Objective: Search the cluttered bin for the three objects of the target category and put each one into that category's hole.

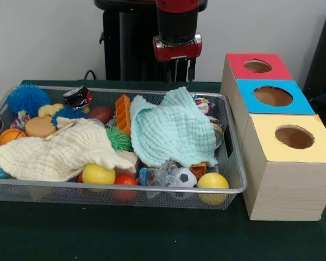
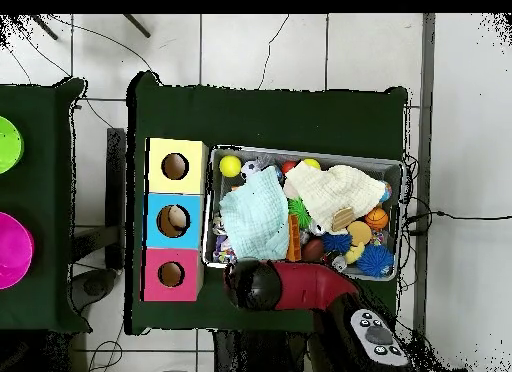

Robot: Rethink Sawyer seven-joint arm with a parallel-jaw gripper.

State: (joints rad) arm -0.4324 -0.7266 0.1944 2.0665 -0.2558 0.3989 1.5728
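Observation:
The bin (image 1: 125,190) of silver wire mesh sits on the dark green table, also in the overhead view (image 2: 300,151). A mint cloth (image 1: 174,133) and a cream cloth (image 1: 60,149) cover much of its clutter. Balls show around them: two yellow (image 1: 98,174) (image 1: 212,180), a red (image 1: 125,180), a small soccer ball (image 1: 186,176), a blue spiky ball (image 1: 27,99). The hole (image 1: 257,66) in the red-topped box is the farthest from the camera (image 2: 171,274). My gripper (image 1: 180,73) hangs open and empty just behind the bin's far rim, above the mint cloth.
A blue-topped box (image 1: 293,103) and a yellow-topped box (image 1: 315,147) stand in a row with the red one, right of the bin. Something pale lies in the blue box's hole (image 2: 176,221). Green (image 2: 5,143) and magenta (image 2: 10,250) discs lie on a side table.

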